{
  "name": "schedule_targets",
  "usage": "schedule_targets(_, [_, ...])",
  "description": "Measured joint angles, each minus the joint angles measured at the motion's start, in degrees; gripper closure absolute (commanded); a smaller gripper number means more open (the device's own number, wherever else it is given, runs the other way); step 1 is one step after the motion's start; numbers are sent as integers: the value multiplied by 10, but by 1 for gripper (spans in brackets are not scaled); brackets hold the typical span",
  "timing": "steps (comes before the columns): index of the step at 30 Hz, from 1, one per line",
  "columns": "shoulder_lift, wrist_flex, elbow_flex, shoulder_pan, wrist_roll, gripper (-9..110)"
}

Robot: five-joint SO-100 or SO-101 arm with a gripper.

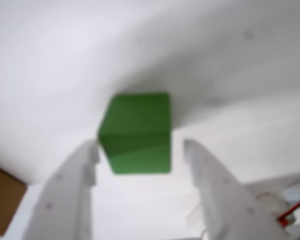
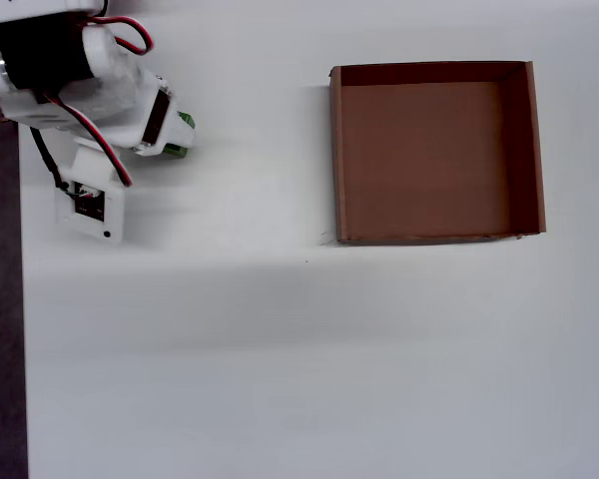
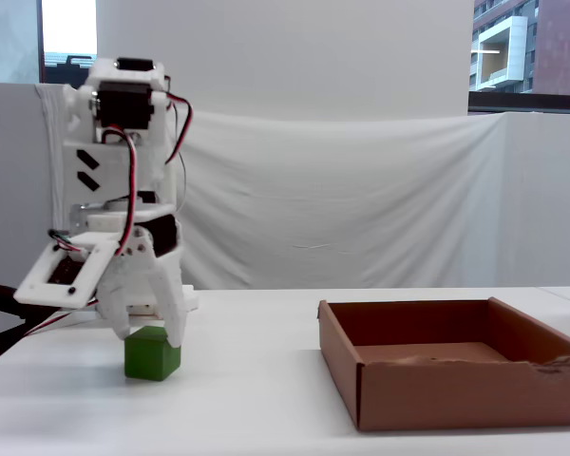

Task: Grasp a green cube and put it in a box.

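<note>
The white 2-finger gripper [image 1: 140, 145] is closing, its fingers straddling the small solid green cube [image 1: 136, 133] on the white table [image 3: 266, 380]. The cube looks light, rigid and smooth; flat opposite faces suit pinching. The shallow brown cardboard box [image 3: 437, 389] sits well apart, empty.

White printed arm [image 3: 123, 190], black servo blocks, red and black cables; white gripper [image 3: 150, 332] fingers.
</note>
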State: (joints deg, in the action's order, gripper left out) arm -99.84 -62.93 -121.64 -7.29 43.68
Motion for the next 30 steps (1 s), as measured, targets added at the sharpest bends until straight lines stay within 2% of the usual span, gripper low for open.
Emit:
schedule_targets(20, [24, 1, 3, -16, -5, 79])
schedule_targets(25, [24, 1, 3, -16, -5, 85])
schedule_targets(30, [24, 1, 3, -16, -5, 86])
